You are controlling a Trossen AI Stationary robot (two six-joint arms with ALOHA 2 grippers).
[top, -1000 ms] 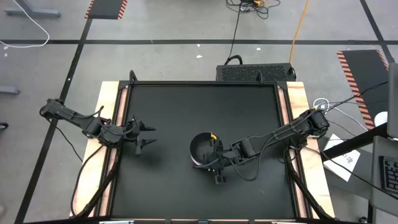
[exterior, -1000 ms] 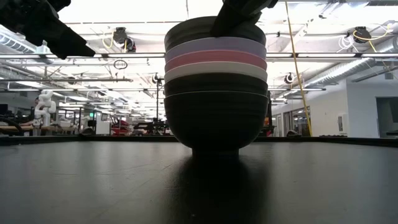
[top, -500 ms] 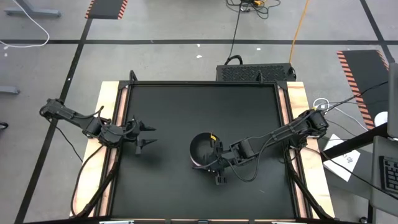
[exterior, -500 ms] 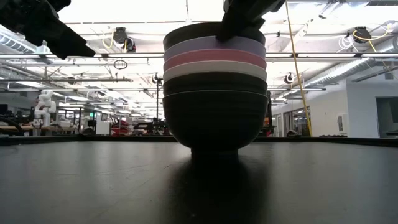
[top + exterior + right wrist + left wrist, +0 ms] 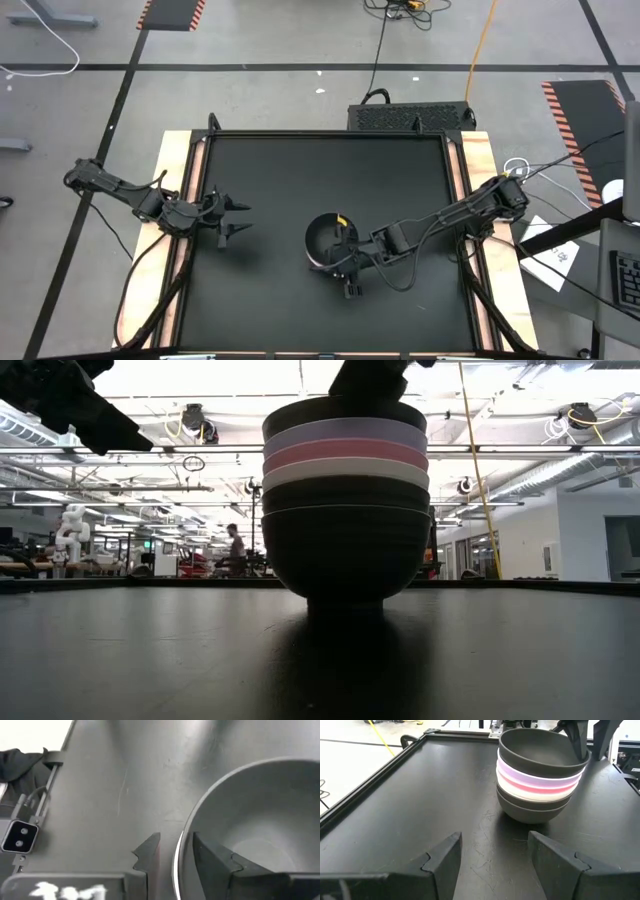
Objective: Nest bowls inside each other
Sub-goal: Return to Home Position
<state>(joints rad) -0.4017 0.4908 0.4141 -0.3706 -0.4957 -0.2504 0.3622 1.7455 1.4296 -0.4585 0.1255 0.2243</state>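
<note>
Nesting looks done: the stack of small round plastic bowls (image 5: 324, 240) stands mid-way on the black tabletop (image 5: 260, 290), the right gripper (image 5: 175, 847) straddles its black top rim, fingers parted, and must lift straight clear homeward; the left gripper (image 5: 240, 217) waits, spread, near the left edge.

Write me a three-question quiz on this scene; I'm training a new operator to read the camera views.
1. True or false: a black bowl tops the stack.
2. Which sits directly under the lavender bowl? A green bowl, B pink bowl, C yellow bowl.
3. Which claw straddles the top bowl's rim?
Key: 1 true. 2 B. 3 the right claw, fingers apart on either side of the rim; the left claw hangs open near the table's left edge.
</note>
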